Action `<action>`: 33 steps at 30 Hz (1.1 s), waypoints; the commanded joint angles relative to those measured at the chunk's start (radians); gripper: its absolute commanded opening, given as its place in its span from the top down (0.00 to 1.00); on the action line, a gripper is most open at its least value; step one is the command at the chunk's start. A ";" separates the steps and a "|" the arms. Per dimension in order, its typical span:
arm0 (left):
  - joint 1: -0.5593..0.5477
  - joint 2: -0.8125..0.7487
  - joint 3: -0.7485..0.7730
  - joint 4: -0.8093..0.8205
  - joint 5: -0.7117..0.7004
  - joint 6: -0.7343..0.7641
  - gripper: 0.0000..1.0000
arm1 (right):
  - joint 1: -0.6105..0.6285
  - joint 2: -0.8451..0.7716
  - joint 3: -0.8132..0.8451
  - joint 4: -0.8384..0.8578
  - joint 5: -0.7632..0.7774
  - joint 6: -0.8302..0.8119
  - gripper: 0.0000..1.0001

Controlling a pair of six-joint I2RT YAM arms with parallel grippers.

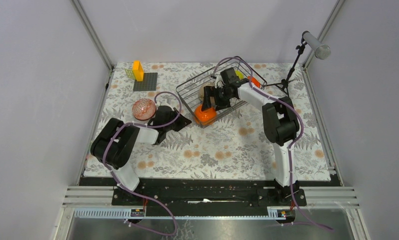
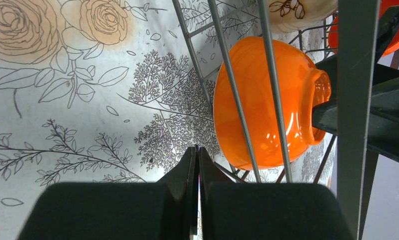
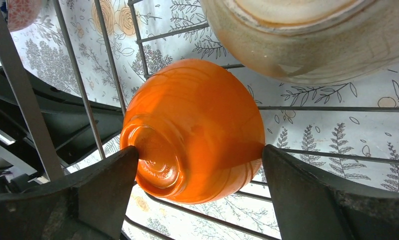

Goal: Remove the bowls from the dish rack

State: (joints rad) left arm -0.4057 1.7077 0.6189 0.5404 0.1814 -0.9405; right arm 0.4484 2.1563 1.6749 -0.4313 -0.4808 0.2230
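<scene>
The dish rack [image 1: 222,82] stands at the back centre. An orange bowl [image 1: 205,115] lies on its side in the rack's near corner. My right gripper [image 1: 210,103] reaches into the rack and stands open around that orange bowl [image 3: 197,125], one fingertip at its foot and the other at its rim side. A beige bowl [image 3: 307,35] sits just behind it. A yellow-green bowl [image 1: 239,75] and a second orange bowl [image 1: 255,81] show at the rack's far end. The pink-red patterned bowl [image 1: 143,109] rests on the table. My left gripper [image 2: 198,150] is shut and empty, just outside the rack wires [image 2: 267,75].
An orange block [image 1: 137,70] stands on a flat dark square plate [image 1: 145,81] at the back left. A microphone stand [image 1: 292,65] rises at the back right, close to the rack. The left arm [image 1: 117,142] lies low beside the patterned bowl.
</scene>
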 commanded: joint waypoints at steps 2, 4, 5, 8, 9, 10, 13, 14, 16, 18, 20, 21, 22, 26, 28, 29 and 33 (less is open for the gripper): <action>0.002 0.028 0.018 0.115 0.029 -0.021 1.00 | -0.013 0.065 -0.007 -0.009 -0.022 0.013 0.00; 0.002 0.035 0.024 0.123 0.034 -0.023 1.00 | -0.022 0.073 -0.010 -0.009 -0.037 0.016 0.00; 0.001 0.039 0.026 0.124 0.038 -0.023 1.00 | -0.026 0.080 -0.012 -0.009 -0.047 0.018 0.00; -0.002 0.049 0.036 0.135 0.045 -0.027 1.00 | -0.034 0.090 -0.019 -0.011 -0.044 0.024 0.00; -0.005 0.052 0.039 0.139 0.049 -0.027 1.00 | -0.034 0.092 -0.021 -0.011 -0.029 0.025 0.00; -0.007 0.053 0.043 0.143 0.051 -0.029 1.00 | -0.034 0.092 -0.023 -0.011 -0.012 0.026 0.01; -0.021 0.060 0.059 0.142 0.053 -0.024 1.00 | -0.035 0.101 -0.023 -0.015 0.002 0.022 0.00; -0.023 0.062 0.063 0.141 0.051 -0.024 1.00 | -0.034 0.104 -0.020 -0.018 -0.003 0.022 0.00; -0.026 0.064 0.067 0.141 0.049 -0.024 1.00 | -0.035 0.109 -0.016 -0.018 -0.022 0.024 0.00; -0.029 0.068 0.074 0.141 0.049 -0.021 1.00 | -0.036 0.111 -0.011 -0.018 -0.060 0.028 0.00; -0.031 0.072 0.077 0.140 0.050 -0.021 1.00 | -0.035 0.108 -0.005 -0.016 -0.099 0.038 0.00; -0.033 0.076 0.077 0.140 0.050 -0.021 1.00 | -0.036 0.103 -0.002 -0.014 -0.116 0.044 0.01; -0.033 0.076 0.078 0.141 0.052 -0.020 1.00 | -0.037 0.094 -0.003 -0.009 -0.123 0.051 0.04; -0.033 0.067 0.075 0.130 0.039 -0.002 1.00 | -0.036 0.037 -0.015 0.002 -0.112 0.068 0.12; -0.033 0.060 0.075 0.124 0.035 0.005 1.00 | -0.036 0.004 -0.019 0.002 -0.091 0.070 0.17; -0.033 0.057 0.075 0.122 0.034 0.008 1.00 | -0.036 -0.009 -0.020 0.001 -0.071 0.070 0.20; -0.033 0.028 0.064 0.101 0.019 0.016 1.00 | -0.036 -0.056 -0.022 -0.011 0.002 0.060 0.28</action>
State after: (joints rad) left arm -0.4320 1.7718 0.6579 0.6151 0.2134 -0.9497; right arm 0.4004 2.1841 1.6661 -0.3714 -0.5812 0.2966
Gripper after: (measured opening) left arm 0.008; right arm 0.903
